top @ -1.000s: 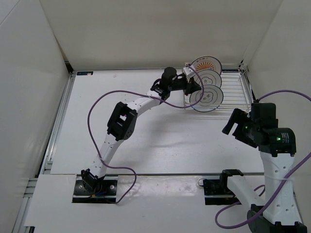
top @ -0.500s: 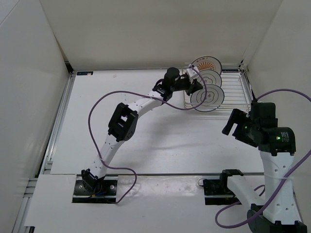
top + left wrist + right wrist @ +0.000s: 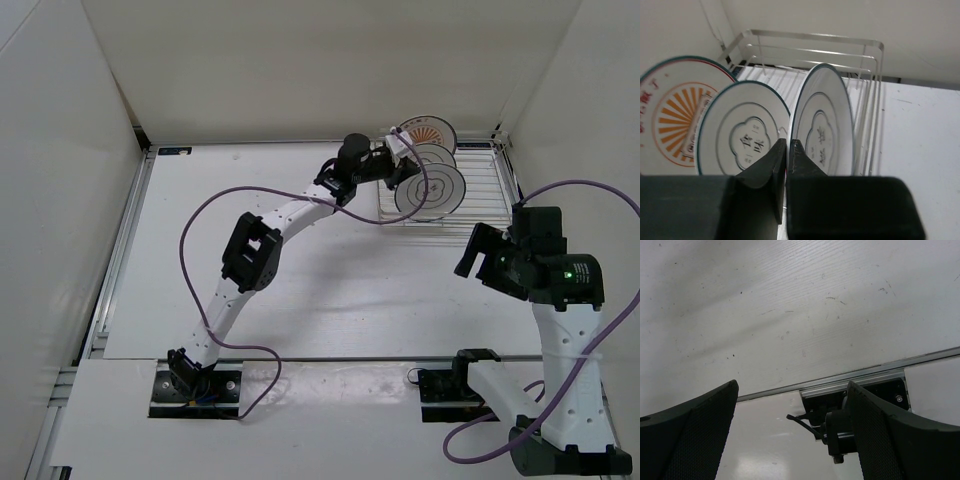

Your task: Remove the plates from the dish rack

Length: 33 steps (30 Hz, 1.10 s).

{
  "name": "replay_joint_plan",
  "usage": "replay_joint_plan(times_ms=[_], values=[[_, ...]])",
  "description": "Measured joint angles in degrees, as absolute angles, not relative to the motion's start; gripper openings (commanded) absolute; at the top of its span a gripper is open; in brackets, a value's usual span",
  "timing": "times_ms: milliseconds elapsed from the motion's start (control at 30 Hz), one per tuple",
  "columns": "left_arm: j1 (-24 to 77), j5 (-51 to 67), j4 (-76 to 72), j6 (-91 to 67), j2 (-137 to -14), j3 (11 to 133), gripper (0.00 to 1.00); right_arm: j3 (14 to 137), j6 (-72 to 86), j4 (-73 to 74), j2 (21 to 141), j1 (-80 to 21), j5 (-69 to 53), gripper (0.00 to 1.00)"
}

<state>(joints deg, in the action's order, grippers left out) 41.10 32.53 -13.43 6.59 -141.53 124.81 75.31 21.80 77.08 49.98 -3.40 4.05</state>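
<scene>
I am viewing the left arm (image 3: pixel 295 212) and the right arm (image 3: pixel 563 345), both showing smooth white link shells broken up by boxy black joint housings, each carrying a black base block (image 3: pixel 187 379) and trailing a slack purple cable (image 3: pixel 184 240). A small green light (image 3: pixel 571 270) is glowing on the right arm's black upper housing. Through the wrist cameras I am seeing the left fingers (image 3: pixel 765 166) as plain matt black wedges, while the right fingers (image 3: pixel 690 440) are showing broad dark pads with a fine mesh texture.
</scene>
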Motion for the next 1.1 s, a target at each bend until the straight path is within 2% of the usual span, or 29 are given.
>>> replay_joint_plan(times_ms=[467,767,1100], values=[[39.44,30.5,-17.12,5.48,-136.31,126.65,0.0,72.93,21.8,77.03,49.93,-3.4,3.62,0.9],[33.87,31.18,-13.17,-0.56,-118.06,108.9,0.0,65.71,20.86,77.03,50.17,-3.4,1.85,0.9],[21.32,34.74,8.51,-8.32,-81.71,79.9,0.0,58.96,20.01,77.03,51.86,-3.4,0.03,0.9]])
